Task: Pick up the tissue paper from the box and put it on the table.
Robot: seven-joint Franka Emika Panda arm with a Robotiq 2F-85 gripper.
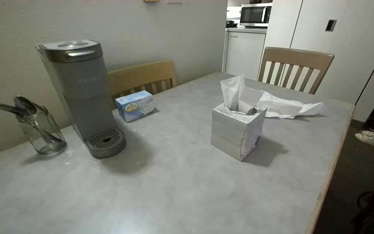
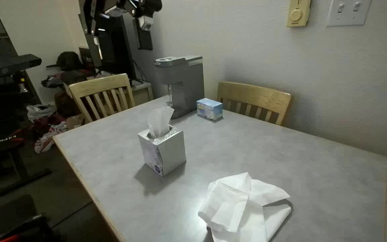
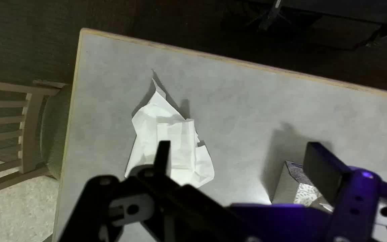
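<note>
A silver-grey tissue box (image 1: 227, 133) stands upright on the grey table (image 1: 174, 188); the box also shows in an exterior view (image 2: 171, 153) and partly in the wrist view (image 3: 286, 185), behind a finger. A white tissue (image 1: 234, 92) sticks up from its opening, also in an exterior view (image 2: 160, 122). A crumpled white tissue (image 1: 281, 105) lies on the table beside the box, seen also in an exterior view (image 2: 244, 208) and the wrist view (image 3: 173, 141). My gripper (image 3: 240, 148) is open, with nothing between its fingers. It hangs high above the table in an exterior view (image 2: 121, 42).
A grey coffee maker (image 1: 86, 94) stands near the wall, with a glass jar of cutlery (image 1: 45, 136) and a blue tea box (image 1: 136, 105) beside it. Wooden chairs (image 2: 254, 97) stand around the table. The table's edge (image 3: 213, 57) runs along the far side in the wrist view.
</note>
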